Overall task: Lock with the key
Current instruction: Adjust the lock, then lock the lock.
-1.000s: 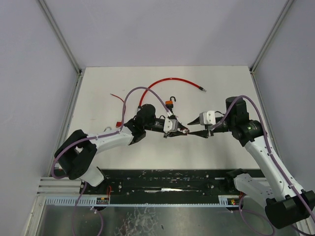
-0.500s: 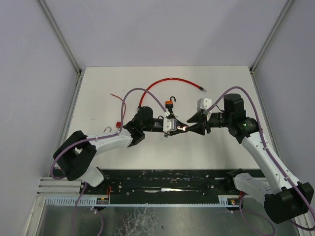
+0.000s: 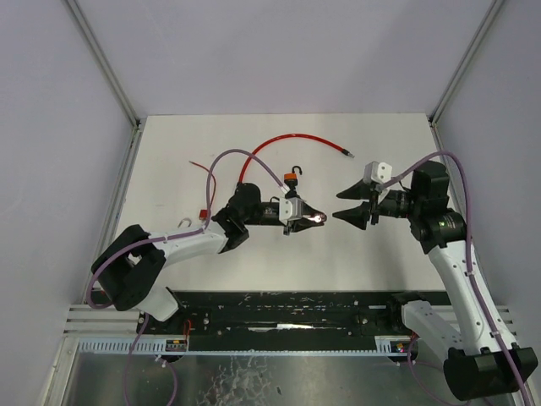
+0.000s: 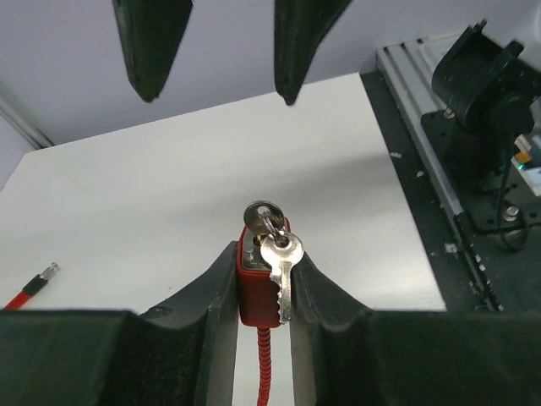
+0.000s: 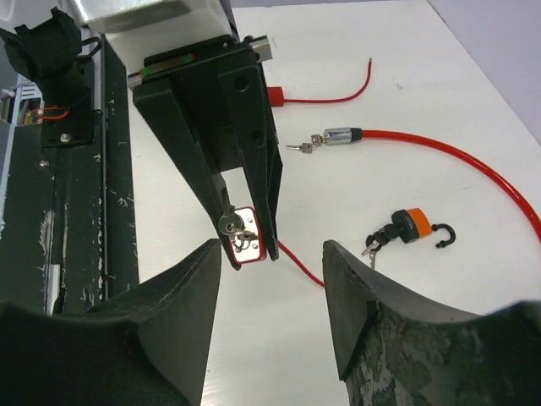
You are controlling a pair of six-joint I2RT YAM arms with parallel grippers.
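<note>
over the white tabletop (image 3: pixel 380 254), well apart from the loose red plastic-coated cable (image 3: pixel 296 138) and the small orange padlock (image 3: pixel 292 178) lying behind. pinches the small red box-shaped cable lock (image 4: pixel 254 292) between the closed fingers of the left gripper (image 4: pixel 264 271), clear of the surface, keyhole end turned toward the other arm, probably to steady it and offer the silver key (image 4: pixel 281 275) for a turn. shows what looks like one key seated in the keyhole, with that second one dangling from the ring. keeps the right gripper (image 5: pixel 270 249) spread and empty, facing the lock but not touching it. stretches the left arm high toward table centre, wrist level; bends the right arm in from its side a little higher, with fingers not yet lined up with the key.
</note>
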